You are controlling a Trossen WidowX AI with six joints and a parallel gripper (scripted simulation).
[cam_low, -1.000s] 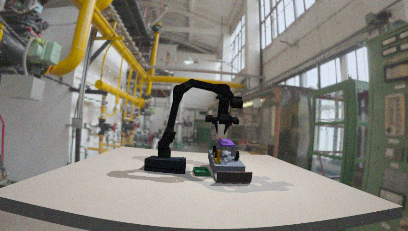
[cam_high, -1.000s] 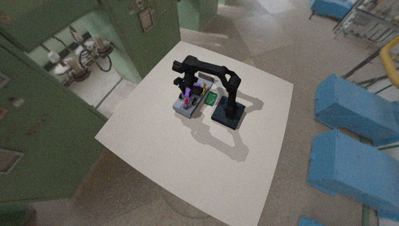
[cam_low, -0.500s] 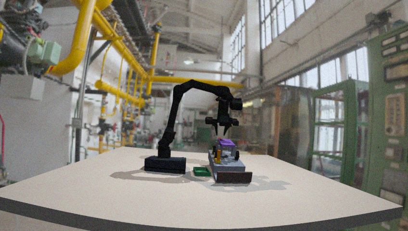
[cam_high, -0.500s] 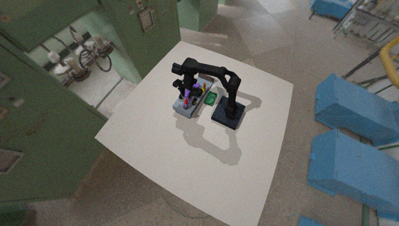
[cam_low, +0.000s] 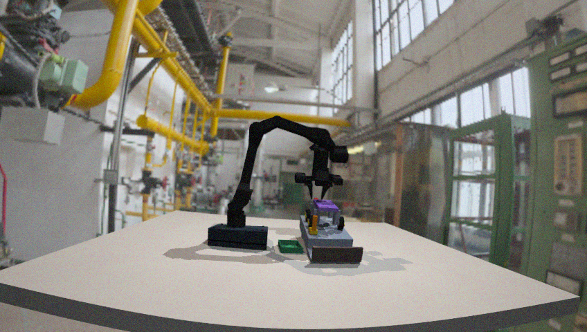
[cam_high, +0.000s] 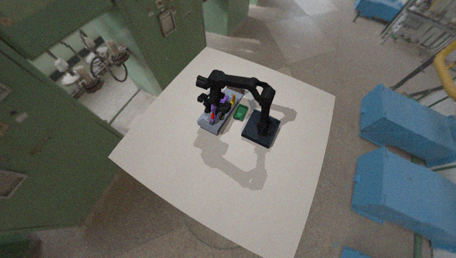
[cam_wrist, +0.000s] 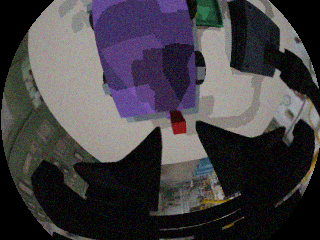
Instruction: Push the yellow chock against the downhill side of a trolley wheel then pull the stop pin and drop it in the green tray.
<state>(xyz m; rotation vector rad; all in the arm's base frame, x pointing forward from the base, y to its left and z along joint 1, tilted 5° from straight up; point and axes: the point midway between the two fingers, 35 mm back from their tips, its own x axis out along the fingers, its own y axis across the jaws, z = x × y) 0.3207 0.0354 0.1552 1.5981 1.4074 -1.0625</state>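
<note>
Gripper (cam_high: 217, 115) (cam_low: 317, 198) (cam_wrist: 178, 127) parted, above purple trolley (cam_high: 226, 98) (cam_low: 326, 205) (cam_wrist: 145, 55), near pin (cam_high: 212, 116) (cam_low: 315, 199) (cam_wrist: 178, 123)

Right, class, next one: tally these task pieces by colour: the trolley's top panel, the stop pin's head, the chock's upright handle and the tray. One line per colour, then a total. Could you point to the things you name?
Purple: 1, trolley's top panel (cam_low: 325, 204) (cam_wrist: 145, 55)
Red: 1, stop pin's head (cam_high: 212, 116) (cam_wrist: 178, 123)
Orange: 1, chock's handle (cam_high: 234, 98) (cam_low: 314, 222)
Green: 1, tray (cam_high: 240, 112) (cam_low: 290, 246) (cam_wrist: 208, 13)
Total: 4

Green tray (cam_high: 240, 112) — on the table between ramp (cam_high: 209, 127) and arm base (cam_high: 248, 134).
</note>
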